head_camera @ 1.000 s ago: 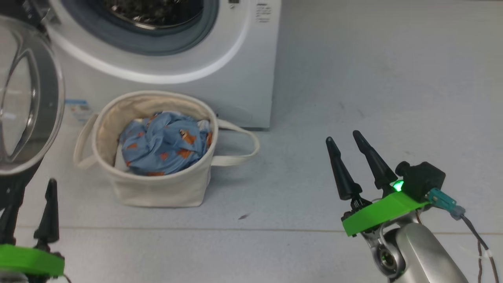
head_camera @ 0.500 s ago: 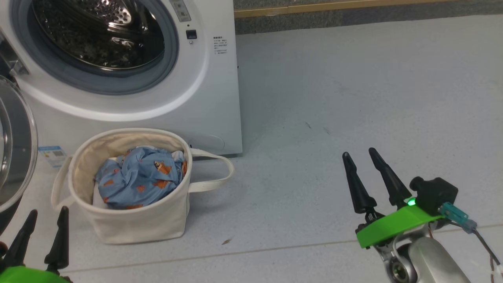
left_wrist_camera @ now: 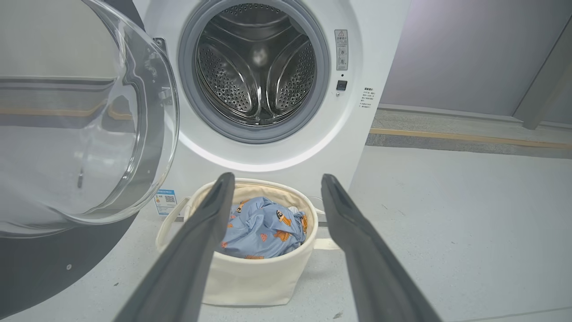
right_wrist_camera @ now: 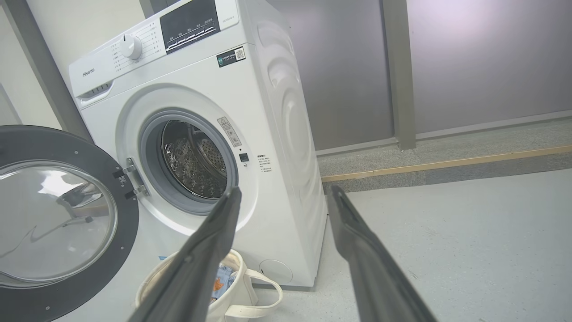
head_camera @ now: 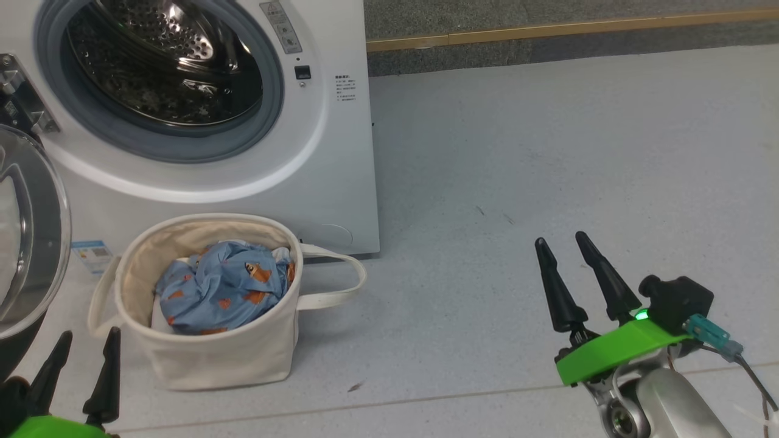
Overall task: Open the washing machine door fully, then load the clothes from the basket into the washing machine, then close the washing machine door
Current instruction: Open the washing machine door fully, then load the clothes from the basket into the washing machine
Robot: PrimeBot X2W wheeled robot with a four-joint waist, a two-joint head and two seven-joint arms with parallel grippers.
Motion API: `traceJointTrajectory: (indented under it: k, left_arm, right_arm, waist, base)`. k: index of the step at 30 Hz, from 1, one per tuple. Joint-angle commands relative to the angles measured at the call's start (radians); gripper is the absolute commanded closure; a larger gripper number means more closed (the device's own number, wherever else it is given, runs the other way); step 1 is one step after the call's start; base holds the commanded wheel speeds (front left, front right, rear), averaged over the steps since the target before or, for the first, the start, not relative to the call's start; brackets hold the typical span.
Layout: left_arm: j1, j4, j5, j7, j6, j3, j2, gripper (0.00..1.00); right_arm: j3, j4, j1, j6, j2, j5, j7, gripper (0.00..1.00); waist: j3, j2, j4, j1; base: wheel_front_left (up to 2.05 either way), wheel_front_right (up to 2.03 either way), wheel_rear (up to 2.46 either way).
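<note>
The washing machine [head_camera: 341, 182] stands at the upper left, its steel drum [head_camera: 164, 61] exposed. The washing machine door [head_camera: 27, 237] hangs swung open at the far left; the right wrist view shows its black rim [right_wrist_camera: 120, 250]. Before the machine sits the basket [head_camera: 213, 359] with the blue clothes [head_camera: 222, 286] bunched inside, also seen as clothes [left_wrist_camera: 263, 226] in basket [left_wrist_camera: 250, 277]. My left gripper [head_camera: 85, 345] is open at the lower left, just left of the basket and apart from it. My right gripper [head_camera: 563, 243] is open over bare floor, far right of the basket.
Grey floor [head_camera: 548, 152] stretches right of the machine. A wooden strip [head_camera: 548, 30] runs along the far edge by a grey wall. A small blue sticker [head_camera: 91, 252] marks the machine's lower front. A cable [head_camera: 751, 377] trails from my right wrist.
The head camera has tilted up and shifted, so more of the drum and far floor shows. Both grippers stay open and keep roughly their places.
</note>
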Motion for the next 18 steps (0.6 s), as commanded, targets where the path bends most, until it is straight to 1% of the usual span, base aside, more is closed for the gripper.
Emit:
traceJointTrajectory:
  k: [1, 8, 18]
  left_arm:
    - [-0.037, -0.027, 0.002, 0.002, -0.007, 0.041, 0.041, 0.0]
    - [-0.039, -0.039, 0.001, 0.002, -0.013, 0.036, 0.052, 0.0]
    - [-0.045, -0.053, -0.004, 0.0, -0.023, 0.025, 0.065, 0.0]
  right_arm:
    - [0.018, -0.026, -0.009, 0.008, -0.012, 0.008, -0.014, 0.0]
    - [0.011, -0.03, -0.011, 0.008, -0.017, 0.005, -0.015, 0.0]
    - [0.008, -0.03, -0.007, 0.008, -0.003, 0.001, -0.016, 0.0]
  waist:
    - [-0.001, -0.0001, 0.0, 0.0001]
    - [0.002, -0.0001, 0.0, 0.0001]
    - [0.008, -0.0001, -0.005, 0.0001]
  base:
    - [0.0, 0.0, 0.0]
    - [0.0, 0.0, 0.0]
    - [0.0, 0.0, 0.0]
